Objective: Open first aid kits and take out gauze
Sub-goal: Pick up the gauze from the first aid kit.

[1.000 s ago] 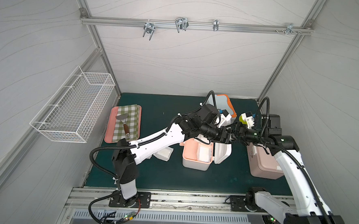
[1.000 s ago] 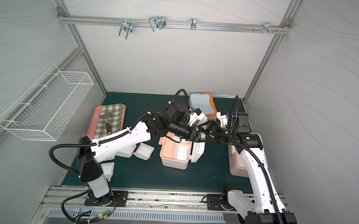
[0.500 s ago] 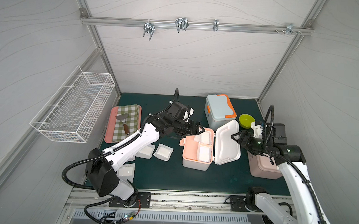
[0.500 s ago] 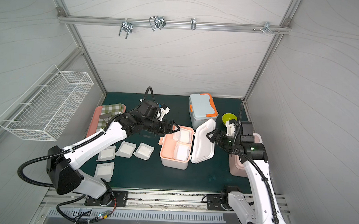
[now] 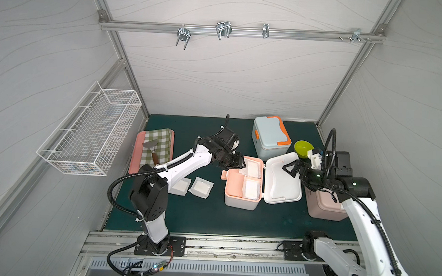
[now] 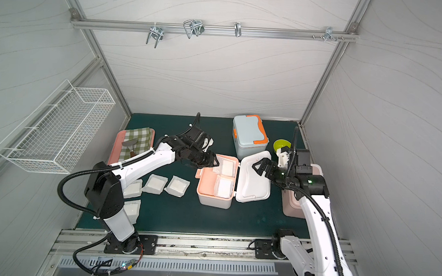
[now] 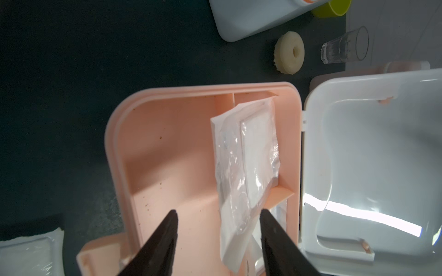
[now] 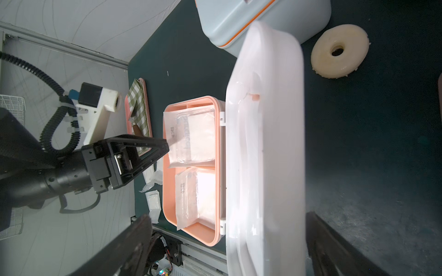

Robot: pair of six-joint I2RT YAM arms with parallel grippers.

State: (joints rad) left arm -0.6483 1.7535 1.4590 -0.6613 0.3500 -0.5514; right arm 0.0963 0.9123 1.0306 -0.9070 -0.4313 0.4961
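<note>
Nearest, on the left of the dark green mat (image 5: 210,221), four loose gauze pads (image 6: 177,187) lie flat in their clear wrappers; one sits right by the left arm's base and three make a row just beyond it.

In the middle stands the white-and-peach kit (image 5: 239,205), open, with its lid (image 5: 282,183) swung over to the right on its hinges. Two more pads lie in its right-hand compartments. The near gauze pack (image 5: 251,189) lies flat, and the far gauze pack (image 5: 253,169) leans tilted over the divider.

The left gripper (image 5: 241,163) hangs over the far left of the box. In the left wrist view its fingers (image 7: 167,239) stand apart, with the edge of the far pack between them but not pinched.

The right gripper (image 5: 290,166) is spread wide over the lid's far right part. It holds nothing, and the right wrist view shows its fingers on either side of the lid.

To the right, partly under the right arm, sits the pale pink kit (image 5: 325,211), closed.

Farther back are the light blue kit (image 5: 269,138), closed, and a green bowl (image 5: 302,149) just to its right. The wrist views show a cream ring (image 8: 354,43) and a drinking glass (image 7: 344,46) near them.

At the far left, a pink tray (image 5: 134,162) carries a checked cloth (image 5: 160,140) and a scraper (image 5: 150,145). A wire basket (image 5: 90,137) hangs on the left wall.
</note>
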